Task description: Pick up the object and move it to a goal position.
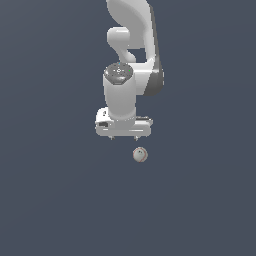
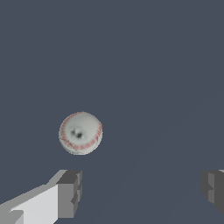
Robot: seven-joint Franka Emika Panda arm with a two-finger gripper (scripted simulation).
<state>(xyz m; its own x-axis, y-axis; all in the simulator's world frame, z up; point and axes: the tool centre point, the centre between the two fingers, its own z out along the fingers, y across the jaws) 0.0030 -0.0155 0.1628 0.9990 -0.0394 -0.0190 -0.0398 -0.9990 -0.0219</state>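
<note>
Jaws spread wide to one side of the ball, gripping nothing.

Gripper (image 2: 140, 192) with jaws far apart and empty, grey fingertips (image 2: 70, 192) clear of the ball (image 2: 80, 133). Arm (image 1: 131, 55) upright, wrist pointing straight down. On the dark counter (image 1: 50, 200), ball at about five o'clock from the gripper, near but untouched.
</note>
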